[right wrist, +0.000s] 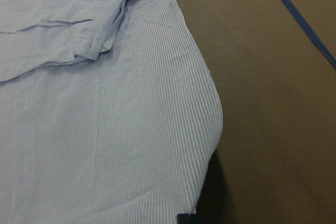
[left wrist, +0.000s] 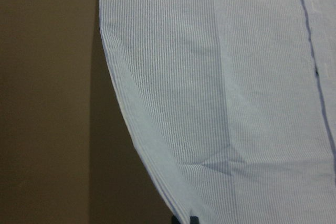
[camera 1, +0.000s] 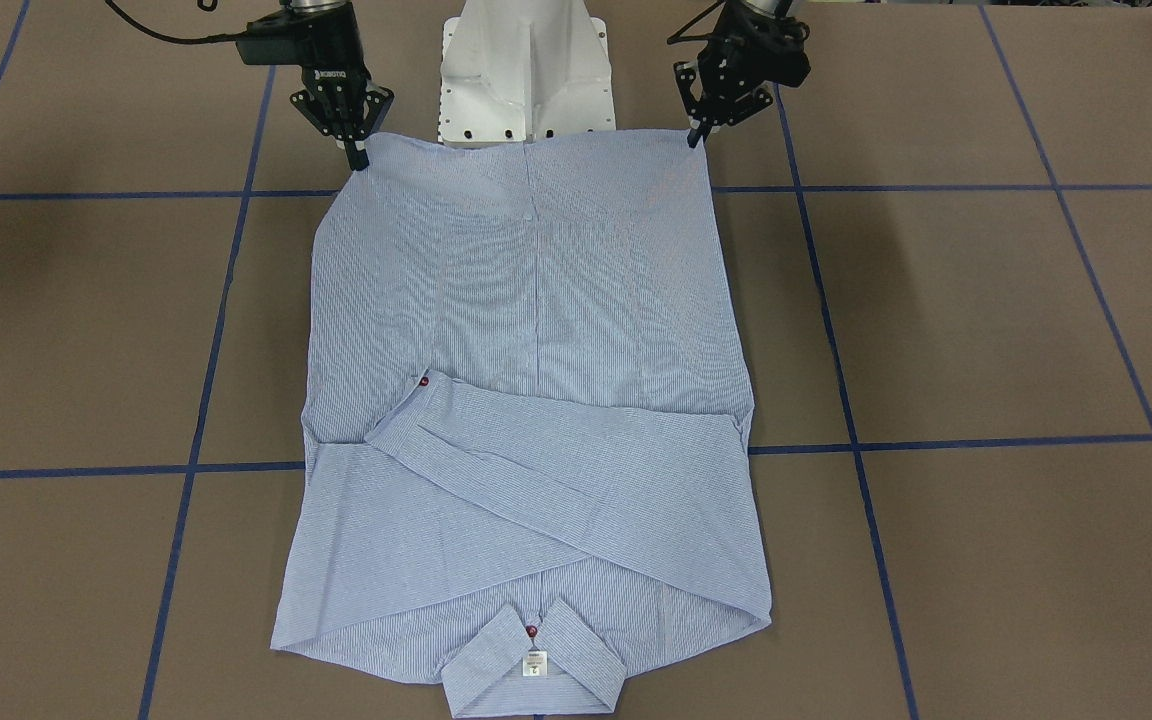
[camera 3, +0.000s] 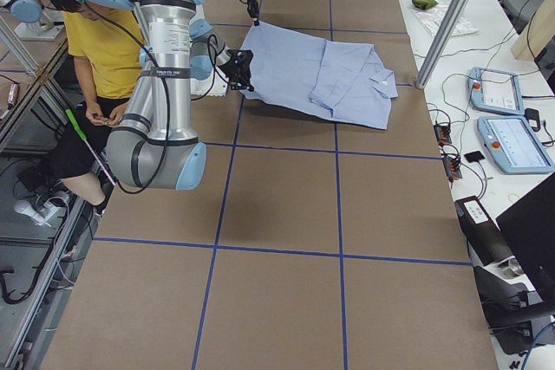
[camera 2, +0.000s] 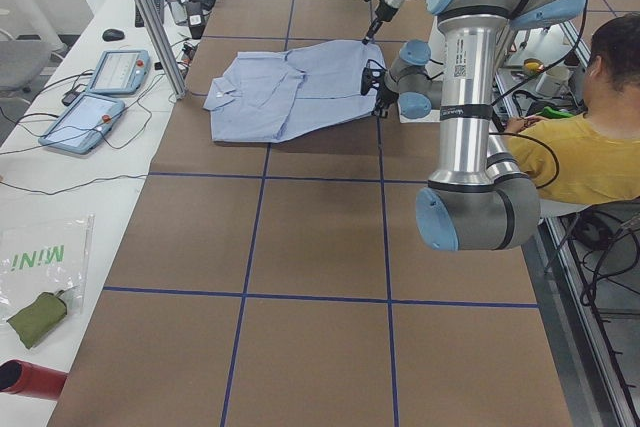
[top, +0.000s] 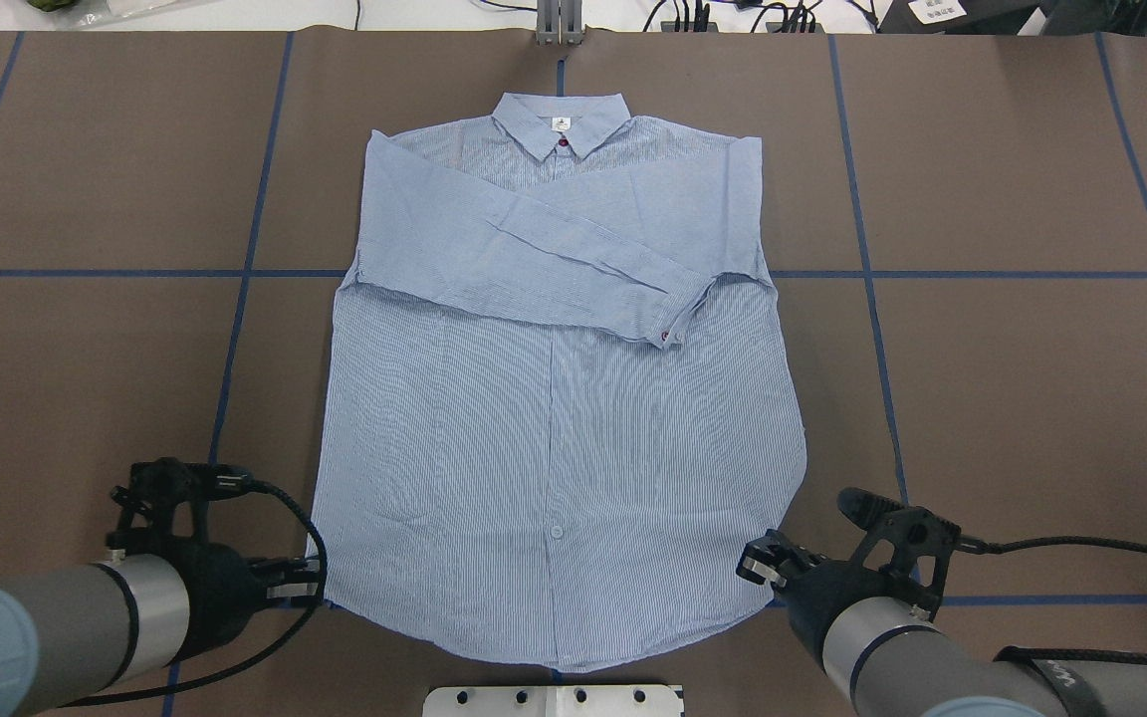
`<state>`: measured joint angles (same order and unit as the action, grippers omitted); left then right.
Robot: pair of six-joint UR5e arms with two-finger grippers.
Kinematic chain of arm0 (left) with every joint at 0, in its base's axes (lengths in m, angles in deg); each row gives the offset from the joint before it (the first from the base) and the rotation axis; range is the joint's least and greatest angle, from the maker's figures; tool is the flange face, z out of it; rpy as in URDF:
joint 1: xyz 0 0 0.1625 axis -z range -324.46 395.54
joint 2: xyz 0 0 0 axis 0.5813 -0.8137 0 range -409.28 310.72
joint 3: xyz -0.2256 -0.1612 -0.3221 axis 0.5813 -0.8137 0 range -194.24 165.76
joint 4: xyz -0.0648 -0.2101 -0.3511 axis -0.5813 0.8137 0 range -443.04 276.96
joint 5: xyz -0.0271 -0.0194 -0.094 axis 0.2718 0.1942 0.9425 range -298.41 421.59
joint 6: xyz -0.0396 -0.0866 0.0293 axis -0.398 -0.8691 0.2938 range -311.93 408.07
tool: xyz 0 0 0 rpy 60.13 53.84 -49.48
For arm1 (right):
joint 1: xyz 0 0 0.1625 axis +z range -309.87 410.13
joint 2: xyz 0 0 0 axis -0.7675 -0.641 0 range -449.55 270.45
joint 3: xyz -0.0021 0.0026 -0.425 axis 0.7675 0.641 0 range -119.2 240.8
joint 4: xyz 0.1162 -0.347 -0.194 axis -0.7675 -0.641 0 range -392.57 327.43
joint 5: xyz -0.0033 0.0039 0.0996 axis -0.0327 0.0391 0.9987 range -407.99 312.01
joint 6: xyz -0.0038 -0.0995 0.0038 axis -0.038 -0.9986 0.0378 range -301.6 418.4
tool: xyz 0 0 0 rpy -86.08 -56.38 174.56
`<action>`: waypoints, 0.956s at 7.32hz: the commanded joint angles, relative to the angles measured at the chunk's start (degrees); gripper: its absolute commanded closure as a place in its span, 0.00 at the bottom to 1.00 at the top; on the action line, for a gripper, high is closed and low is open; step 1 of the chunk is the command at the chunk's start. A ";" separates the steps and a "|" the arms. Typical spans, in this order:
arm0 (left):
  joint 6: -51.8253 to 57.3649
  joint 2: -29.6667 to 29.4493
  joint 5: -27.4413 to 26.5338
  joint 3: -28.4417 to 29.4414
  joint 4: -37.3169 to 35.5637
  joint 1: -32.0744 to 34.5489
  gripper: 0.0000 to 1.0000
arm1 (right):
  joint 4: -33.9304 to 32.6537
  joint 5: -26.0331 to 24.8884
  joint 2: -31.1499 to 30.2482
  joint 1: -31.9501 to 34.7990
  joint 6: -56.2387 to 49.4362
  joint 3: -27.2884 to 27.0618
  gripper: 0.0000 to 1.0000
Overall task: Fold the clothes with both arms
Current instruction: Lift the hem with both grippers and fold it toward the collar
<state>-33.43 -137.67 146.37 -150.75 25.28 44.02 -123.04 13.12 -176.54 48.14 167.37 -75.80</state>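
The light blue-and-white striped shirt (top: 554, 418) lies front up on the brown table, collar (top: 561, 124) at the far end. Both sleeves are folded across its chest (camera 1: 556, 470). My left gripper (top: 310, 590) is shut on the hem's left corner. My right gripper (top: 761, 570) is shut on the hem's right corner. In the front-facing view the left gripper (camera 1: 698, 135) and the right gripper (camera 1: 358, 158) hold the hem edge slightly raised beside the base. The wrist views show the cloth (left wrist: 220, 77) (right wrist: 105, 129) rising from the table with shadow beneath it.
The white pedestal base (camera 1: 526, 70) stands just behind the hem. Blue tape lines (top: 235, 329) cross the table. A person in a yellow shirt (camera 2: 590, 137) sits behind the robot. Teach pendants (camera 2: 100, 97) and a metal post (camera 2: 150, 17) are at the far side.
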 commanded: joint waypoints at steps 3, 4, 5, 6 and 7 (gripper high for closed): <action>-0.16 -0.29 7.66 -16.95 -14.88 0.84 1.00 | -20.45 2.26 3.65 -5.14 1.42 -18.09 1.00; 0.28 -2.29 8.55 -15.99 -16.19 2.84 1.00 | -21.93 2.69 4.72 -2.52 0.81 -17.66 1.00; 2.63 -7.19 8.47 -11.72 -17.34 5.65 1.00 | -24.47 5.66 8.99 2.38 -1.28 -15.48 1.00; 7.26 -14.81 8.56 -3.85 -17.43 11.77 1.00 | -25.54 8.30 16.95 8.69 -5.48 -9.37 1.00; 9.57 -21.15 8.47 5.02 -17.70 17.14 1.00 | -25.29 8.85 21.55 14.93 -8.74 -2.00 1.00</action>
<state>-27.32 -151.05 154.82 -155.33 8.00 54.82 -147.80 20.35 -161.55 55.70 162.68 -85.56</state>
